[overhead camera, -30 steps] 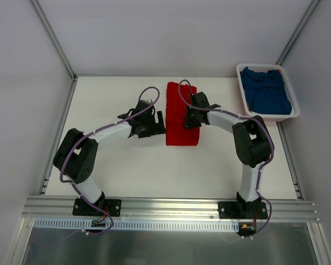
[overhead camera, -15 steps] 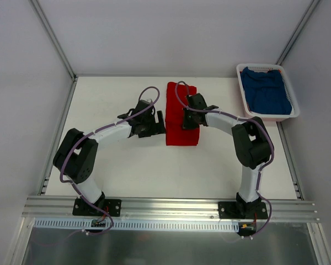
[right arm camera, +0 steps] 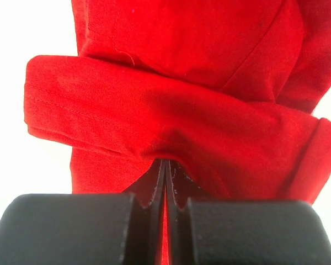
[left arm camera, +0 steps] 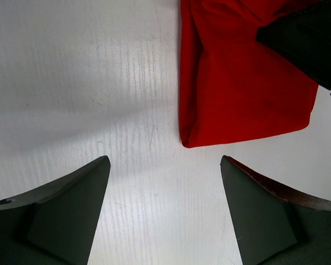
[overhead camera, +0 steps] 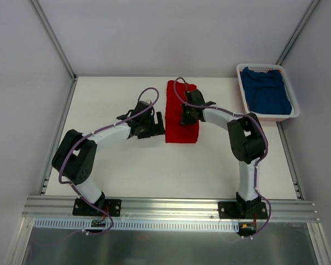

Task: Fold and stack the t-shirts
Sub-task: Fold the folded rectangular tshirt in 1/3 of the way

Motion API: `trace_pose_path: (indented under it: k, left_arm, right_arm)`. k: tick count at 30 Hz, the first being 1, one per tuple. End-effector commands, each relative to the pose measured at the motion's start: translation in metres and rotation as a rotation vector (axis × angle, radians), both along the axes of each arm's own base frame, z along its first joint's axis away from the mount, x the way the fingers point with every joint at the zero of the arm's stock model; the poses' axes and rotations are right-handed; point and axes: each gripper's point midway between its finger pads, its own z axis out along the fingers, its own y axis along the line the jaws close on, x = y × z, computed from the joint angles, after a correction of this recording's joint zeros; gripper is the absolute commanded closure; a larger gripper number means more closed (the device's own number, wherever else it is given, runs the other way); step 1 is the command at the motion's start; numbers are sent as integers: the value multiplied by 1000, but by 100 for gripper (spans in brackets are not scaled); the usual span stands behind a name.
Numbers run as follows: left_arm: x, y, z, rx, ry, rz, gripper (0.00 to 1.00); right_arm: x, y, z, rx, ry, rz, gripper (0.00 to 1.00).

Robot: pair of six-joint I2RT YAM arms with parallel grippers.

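Note:
The red t-shirt (overhead camera: 180,133) lies folded into a long strip in the middle of the table, also seen in the left wrist view (left arm camera: 237,94). My right gripper (overhead camera: 184,118) is over its middle, shut on a raised fold of the red cloth (right arm camera: 182,110), which bunches over the fingertips (right arm camera: 165,161). My left gripper (overhead camera: 159,125) stands open just left of the strip's near corner, with bare table between its fingers (left arm camera: 164,160). The blue t-shirt (overhead camera: 269,94) lies crumpled in the basket.
A white slatted basket (overhead camera: 268,117) stands at the back right corner of the table. The enclosure's walls and metal rails border the table on the left, back and right. The right arm's black body (left arm camera: 311,41) shows over the red cloth.
My right gripper has moved a little away from the bases and to the left along the red t-shirt, taking the pinched cloth with it. The left arm has barely moved.

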Motion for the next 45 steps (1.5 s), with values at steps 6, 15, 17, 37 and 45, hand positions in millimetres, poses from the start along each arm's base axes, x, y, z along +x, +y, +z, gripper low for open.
trace_pose_path:
  k: [6,15,17,37,45]
  left_arm:
    - [6,5,11,-5,-45,17,18]
    - [4,5,11,-6,-44,14,18]
    - [3,5,9,-6,-40,13,18]
    - [4,0,10,-20,-35,5,18]
    - [2,-2,7,-20,-28,-3,18]
  right_arm:
    - [38,-11,28,-26,-98,-11,100]
    - [75,-35,46,-47,-155,-73,100]
    - [86,-40,50,-57,-173,-84,100]
    - [60,-97,65,-82,-161,-192,63]
    - [26,-85,66,-95,-161,-146,64]
